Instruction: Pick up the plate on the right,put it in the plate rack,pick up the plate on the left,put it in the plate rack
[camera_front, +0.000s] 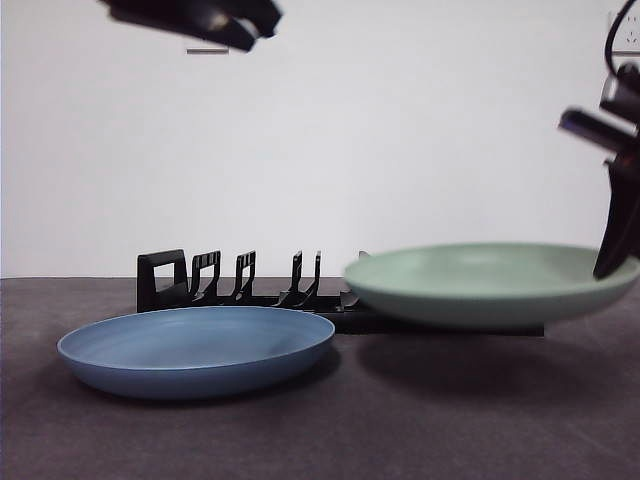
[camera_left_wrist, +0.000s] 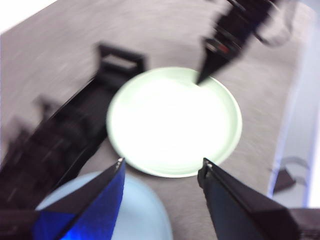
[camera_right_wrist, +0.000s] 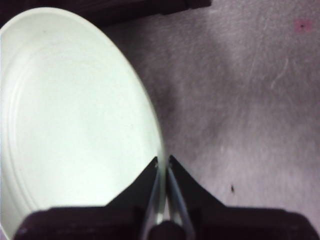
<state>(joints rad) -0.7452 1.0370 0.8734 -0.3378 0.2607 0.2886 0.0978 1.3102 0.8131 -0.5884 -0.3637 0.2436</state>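
With the right gripper clamped on the rim of the green plate — held clear of the table, partly before the plate rack — tilt it upright between two prongs; the left gripper waits open.

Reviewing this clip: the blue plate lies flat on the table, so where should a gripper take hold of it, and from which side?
Probably its raised rim. The blue plate lies flat, walls flaring upward, so one jaw can go inside and one outside. Come from above at its open left edge, away from the plate rack and green plate, as the right gripper pinches the green rim.
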